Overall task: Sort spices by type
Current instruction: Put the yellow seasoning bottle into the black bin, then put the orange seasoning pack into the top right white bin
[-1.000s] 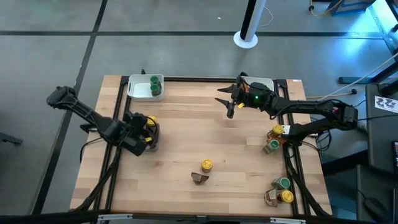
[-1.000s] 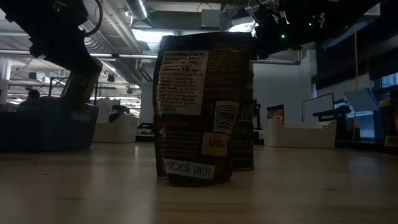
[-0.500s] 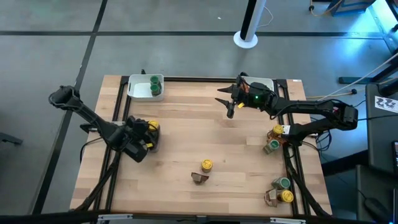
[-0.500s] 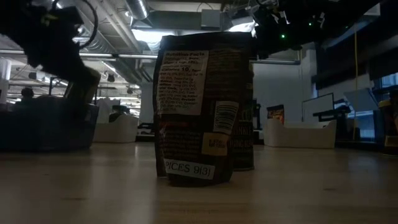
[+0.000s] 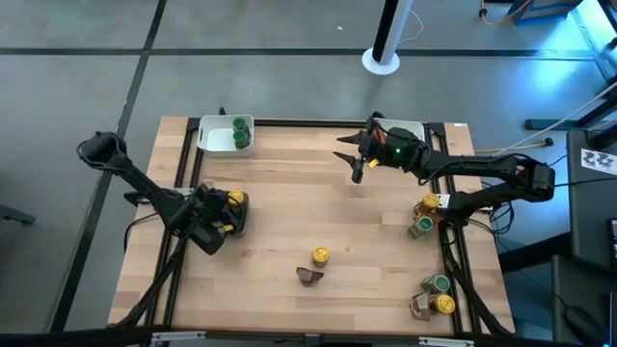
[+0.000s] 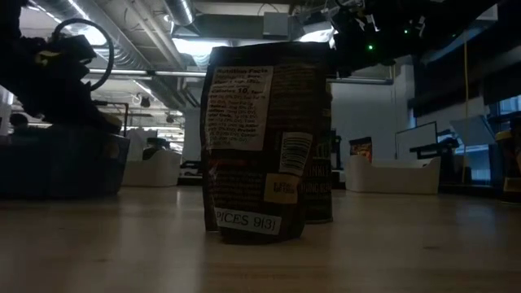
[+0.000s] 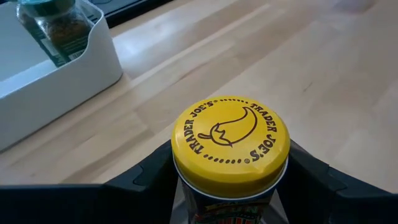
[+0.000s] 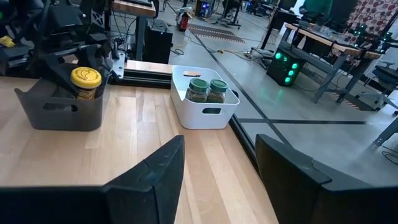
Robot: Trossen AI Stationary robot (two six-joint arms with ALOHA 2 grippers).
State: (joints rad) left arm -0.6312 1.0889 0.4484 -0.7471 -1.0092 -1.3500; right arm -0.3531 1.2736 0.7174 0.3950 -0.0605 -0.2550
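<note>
A: At the table's left edge, the left gripper (image 5: pixel 220 217) is clenched round a yellow-lidded jar (image 7: pixel 230 138), holding it over the dark tray (image 8: pixel 59 109). It is probably about to set the jar down there, the tray seemingly being the place for yellow lids.

B: And the green ones?

A: Two green-lidded jars (image 5: pixel 240 134) already stand in the white tray (image 5: pixel 214 143) at the far left corner, so that type looks partly sorted. More spices wait unsorted: a yellow jar (image 5: pixel 320 256) beside a brown packet (image 5: pixel 309 276) near the middle front, and two clusters (image 5: pixel 432 297) along the right edge.

B: What about the right arm?

A: The right gripper (image 5: pixel 355 162) hovers at the far centre, fingers spread, holding nothing.

B: Do the views differ?

A: The left wrist view shows the lid's printed logo and the dark fingers (image 7: pixel 149 177) on both sides of the jar. The right wrist view shows the jar poking above the tray's rim. The low view is blocked in the middle by the packet (image 6: pixel 264 142).
</note>
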